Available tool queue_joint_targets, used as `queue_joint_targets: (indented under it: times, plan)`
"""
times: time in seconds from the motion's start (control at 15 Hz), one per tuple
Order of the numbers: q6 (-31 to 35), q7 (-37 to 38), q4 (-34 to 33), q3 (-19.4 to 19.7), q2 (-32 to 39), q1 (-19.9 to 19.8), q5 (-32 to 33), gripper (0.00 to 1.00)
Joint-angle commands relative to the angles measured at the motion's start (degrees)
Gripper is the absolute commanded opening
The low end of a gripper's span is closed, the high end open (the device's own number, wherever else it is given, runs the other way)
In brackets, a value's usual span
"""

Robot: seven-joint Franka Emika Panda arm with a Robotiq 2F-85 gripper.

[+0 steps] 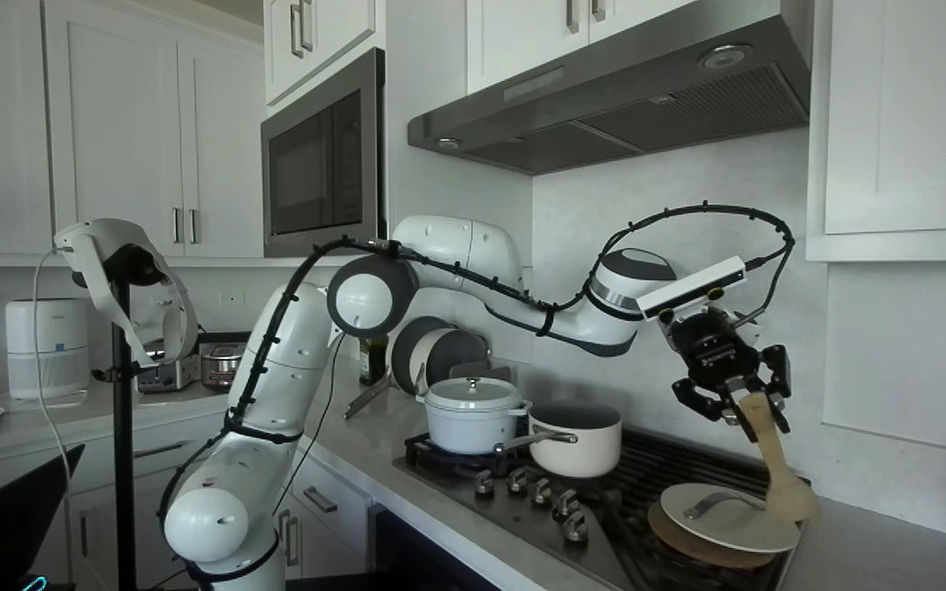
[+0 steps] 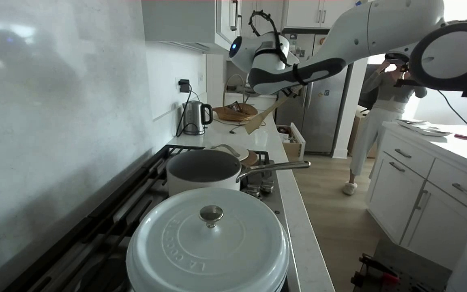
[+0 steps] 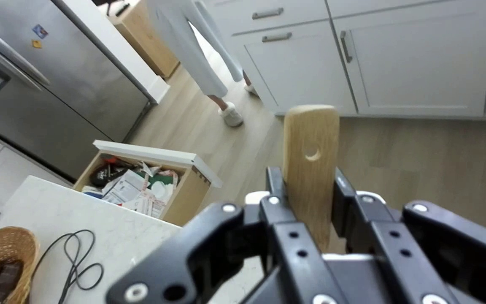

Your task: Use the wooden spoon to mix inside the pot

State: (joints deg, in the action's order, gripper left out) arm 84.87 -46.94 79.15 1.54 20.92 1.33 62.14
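Observation:
The wooden spoon (image 1: 783,472) is light tan and hangs slanted with its wide end down; it also shows in an exterior view (image 2: 262,117). My gripper (image 1: 760,410) is shut on its handle. In the wrist view the holed handle end of the spoon (image 3: 311,139) stands up between the fingertips (image 3: 308,183). The open cream pot (image 1: 584,450) with a grey inside and metal handle stands on the stove, also in an exterior view (image 2: 183,184). The spoon is outside the pot, above and beyond it, over the stove's far end. The pot's bottom is hidden.
A pale lidded pot (image 1: 473,423) stands beside the open pot. A cream lid (image 1: 727,529) lies on a brown round board (image 1: 695,546) at the stove's end. The range hood (image 1: 629,107) hangs above. A kettle (image 2: 193,117), basket (image 2: 233,113) and open drawer (image 2: 296,142) are farther along.

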Motion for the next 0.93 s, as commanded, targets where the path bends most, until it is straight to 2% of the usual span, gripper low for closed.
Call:
queue_joint_targets:
  times: [0.0,0.4,0.87]
  plan:
    - [-8.4,-6.0,-10.0,-0.3,5.8,3.8,7.7,0.07]
    - [-11.5,-13.7,-19.0,-0.3,10.8,7.3,17.9,0.07]
    - [-9.5,-17.8,-21.9,-1.2,11.9,10.4,20.6,0.07]
